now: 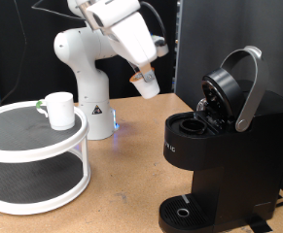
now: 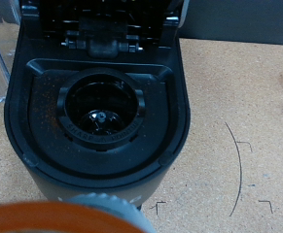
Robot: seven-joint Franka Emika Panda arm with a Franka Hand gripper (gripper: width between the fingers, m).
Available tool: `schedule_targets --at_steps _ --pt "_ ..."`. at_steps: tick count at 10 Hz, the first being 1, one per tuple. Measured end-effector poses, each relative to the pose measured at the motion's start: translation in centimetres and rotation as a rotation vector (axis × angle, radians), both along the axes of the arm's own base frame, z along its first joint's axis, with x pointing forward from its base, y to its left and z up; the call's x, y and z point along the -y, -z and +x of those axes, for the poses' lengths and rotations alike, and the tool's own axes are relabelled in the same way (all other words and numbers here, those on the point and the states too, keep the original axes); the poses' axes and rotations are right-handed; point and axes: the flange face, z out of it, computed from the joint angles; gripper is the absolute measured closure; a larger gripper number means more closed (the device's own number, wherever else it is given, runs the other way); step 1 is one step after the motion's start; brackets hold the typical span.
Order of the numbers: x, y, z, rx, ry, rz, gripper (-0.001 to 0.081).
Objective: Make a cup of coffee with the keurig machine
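1. Standing at the exterior view's right, the keurig machine [image 1: 214, 146] has its hinged lid [image 1: 233, 87] raised, leaving the round pod chamber [image 2: 99, 114] open upward and empty.
2. The gripper [image 1: 147, 85] hangs above and to the exterior view's left of that opening, well apart from it, angled down toward it.
3. A blurred orange-edged white object [image 2: 73, 216] sits at the fingers; the jaws are closed on it.
4. The cup [image 1: 59, 109] rests on the white round shelf [image 1: 34, 146], far left.

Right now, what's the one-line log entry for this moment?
pincer: above wooden table, beside machine | black Keurig coffee machine: lid open, pod chamber empty | white ceramic mug: on round white shelf
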Motion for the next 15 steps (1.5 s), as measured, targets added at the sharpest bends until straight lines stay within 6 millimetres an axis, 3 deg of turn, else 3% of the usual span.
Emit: schedule_targets --at_steps 6,10,15 --pt "-6.6 0.2 1.2 0.016 -0.020 0.050 0.0399" --pt "-8.8 1.3 0.7 -0.006 -0.045 0.024 0.0399" --pt "-9.9 3.2 0.2 -0.004 -0.041 -0.032 0.0399"
